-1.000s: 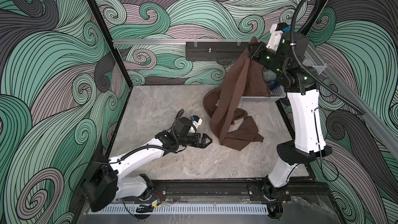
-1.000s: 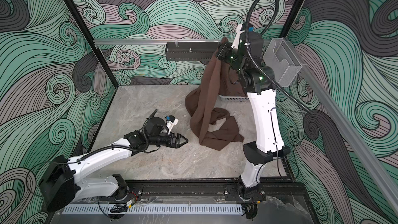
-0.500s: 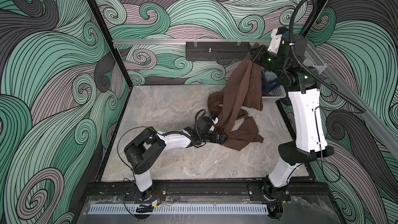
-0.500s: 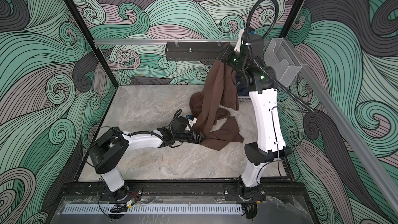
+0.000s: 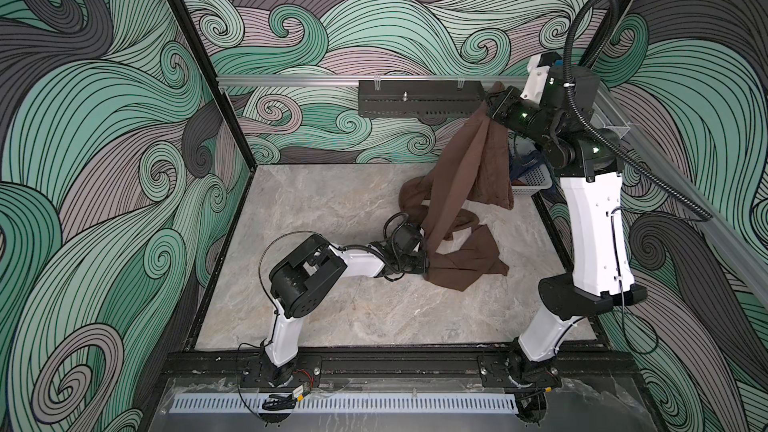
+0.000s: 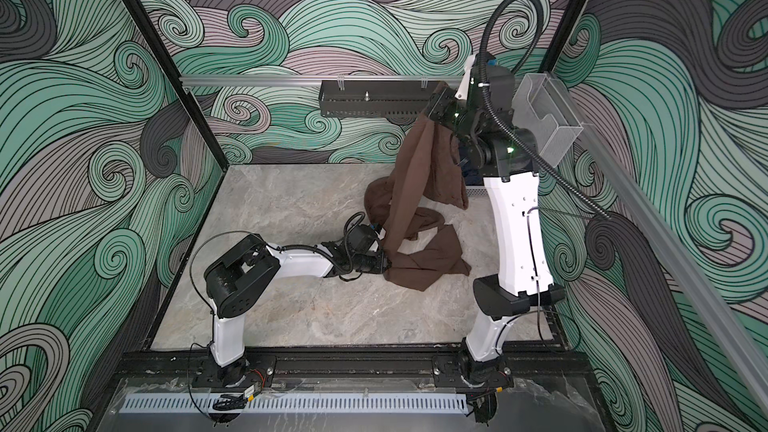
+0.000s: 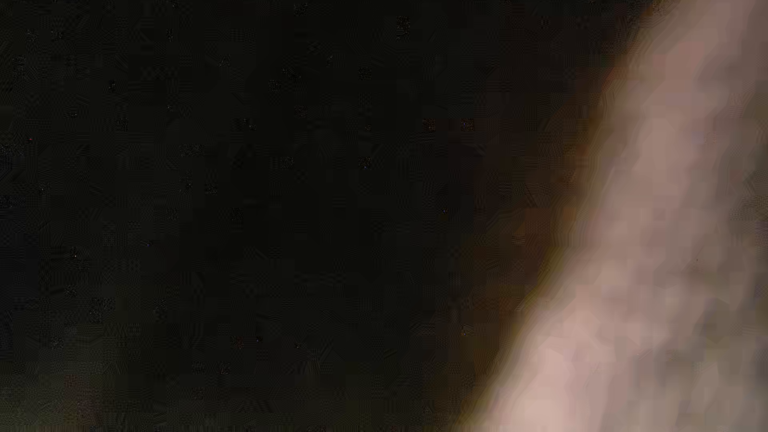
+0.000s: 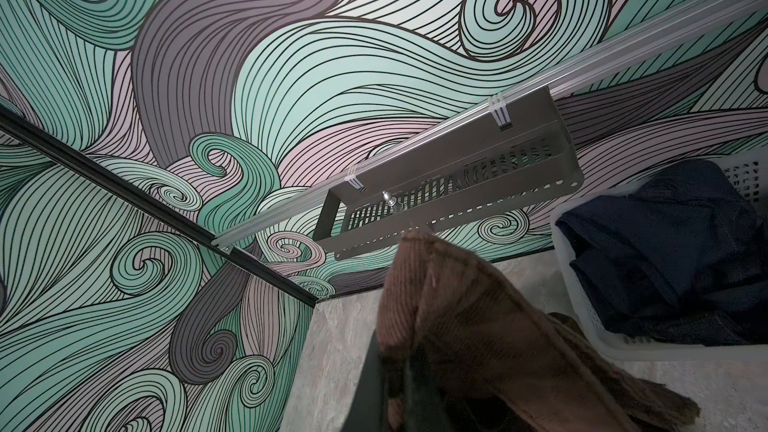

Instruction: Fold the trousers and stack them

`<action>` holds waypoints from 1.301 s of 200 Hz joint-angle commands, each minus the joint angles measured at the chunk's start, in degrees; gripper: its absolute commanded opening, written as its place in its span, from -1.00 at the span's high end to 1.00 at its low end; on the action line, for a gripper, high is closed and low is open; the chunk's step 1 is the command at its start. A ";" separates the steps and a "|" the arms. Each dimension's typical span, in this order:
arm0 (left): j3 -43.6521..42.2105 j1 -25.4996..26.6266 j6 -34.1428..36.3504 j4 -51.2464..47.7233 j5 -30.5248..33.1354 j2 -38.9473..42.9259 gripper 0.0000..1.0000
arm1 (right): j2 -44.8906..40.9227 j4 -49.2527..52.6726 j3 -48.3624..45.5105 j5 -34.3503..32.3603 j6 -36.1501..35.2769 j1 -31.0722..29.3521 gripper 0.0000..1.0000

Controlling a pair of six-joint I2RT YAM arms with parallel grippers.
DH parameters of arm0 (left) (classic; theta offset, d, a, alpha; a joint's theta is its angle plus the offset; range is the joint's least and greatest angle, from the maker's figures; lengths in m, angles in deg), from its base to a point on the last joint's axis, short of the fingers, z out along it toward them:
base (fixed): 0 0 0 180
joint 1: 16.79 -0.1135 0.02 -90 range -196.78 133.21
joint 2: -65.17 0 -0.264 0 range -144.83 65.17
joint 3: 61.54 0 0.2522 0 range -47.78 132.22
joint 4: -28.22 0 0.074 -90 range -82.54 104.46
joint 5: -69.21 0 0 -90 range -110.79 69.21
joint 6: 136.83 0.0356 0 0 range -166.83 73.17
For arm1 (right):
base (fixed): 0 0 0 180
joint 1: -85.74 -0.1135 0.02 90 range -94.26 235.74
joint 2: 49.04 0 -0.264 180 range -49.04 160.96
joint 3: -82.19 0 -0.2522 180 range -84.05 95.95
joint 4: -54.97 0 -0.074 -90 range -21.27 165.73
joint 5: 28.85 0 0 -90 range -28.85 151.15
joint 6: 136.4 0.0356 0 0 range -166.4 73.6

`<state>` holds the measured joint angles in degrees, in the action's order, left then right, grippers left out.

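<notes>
The right gripper (image 5: pixel 493 104) is raised high above the table (image 5: pixel 332 209), up and a little away from the white basket (image 5: pixel 535 189) and close to the end of the black shelf (image 5: pixel 415 101). Its jaws are pressed together on one end of the brown trousers (image 5: pixel 457 184). From that pinch the trousers hang down in long folds beside the basket, and the lower part lies crumpled on the table, just in front of the basket.

The left gripper (image 5: pixel 426 264) lies low over the table, at the edge of the heap farthest from the basket. Its tips are buried in the cloth and its jaws are closed, pinching the fabric. The left wrist view is almost wholly dark, with only a blurred pale band.

In the right wrist view the trousers (image 8: pixel 478 326) drape close to the lens, and dark blue clothes (image 8: pixel 665 251) fill the basket (image 8: pixel 573 284).
</notes>
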<state>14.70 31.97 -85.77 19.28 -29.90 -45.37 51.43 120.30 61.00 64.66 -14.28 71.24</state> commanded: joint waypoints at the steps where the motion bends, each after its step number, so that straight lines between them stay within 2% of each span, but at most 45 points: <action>1: -1.66 -3.97 2.84 -10.68 13.32 12.09 1.00 | -3.82 -3.20 -0.23 0.38 0.14 0.40 1.00; 20: -2.70 -10.32 6.61 -19.42 20.22 23.69 1.00 | -4.66 -3.23 -2.16 0.79 1.30 0.39 1.00; 50: -1.30 -25.83 16.43 -27.54 25.57 41.64 1.00 | -5.01 -3.99 -4.36 3.27 4.61 -0.38 1.00; 71: 7.14 -35.89 22.62 -36.08 25.65 46.21 1.00 | -5.12 -5.59 -4.98 3.40 5.91 -3.10 1.00; 91: 14.36 -40.66 27.51 -40.85 25.51 46.78 1.00 | -4.91 -6.06 -4.43 2.93 6.89 -5.04 1.00; 123: 14.80 -41.72 28.85 -43.82 22.81 45.07 0.99 | -7.56 -6.19 -10.62 -1.72 5.01 -5.27 1.00; 152: 7.19 -41.72 25.30 -44.61 21.35 45.80 0.89 | -13.48 -10.15 -24.24 -4.03 3.32 -3.82 1.00; 187: -1.31 -41.72 20.47 -48.08 18.96 49.10 0.90 | -20.48 -14.44 -39.38 -4.38 3.38 -1.89 1.00; 225: -8.91 -41.72 13.92 -53.78 8.68 54.78 0.98 | -28.43 -18.48 -54.96 -6.57 3.89 0.04 1.00; 260: -15.37 -41.46 8.19 -54.54 1.09 58.88 0.93 | -35.16 -19.60 -64.06 -9.88 2.98 0.96 1.00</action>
<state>2.04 -9.30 -71.26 -31.21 -23.65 11.74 21.22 106.01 -0.04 60.99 -9.97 70.72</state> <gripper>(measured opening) 0.055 0.062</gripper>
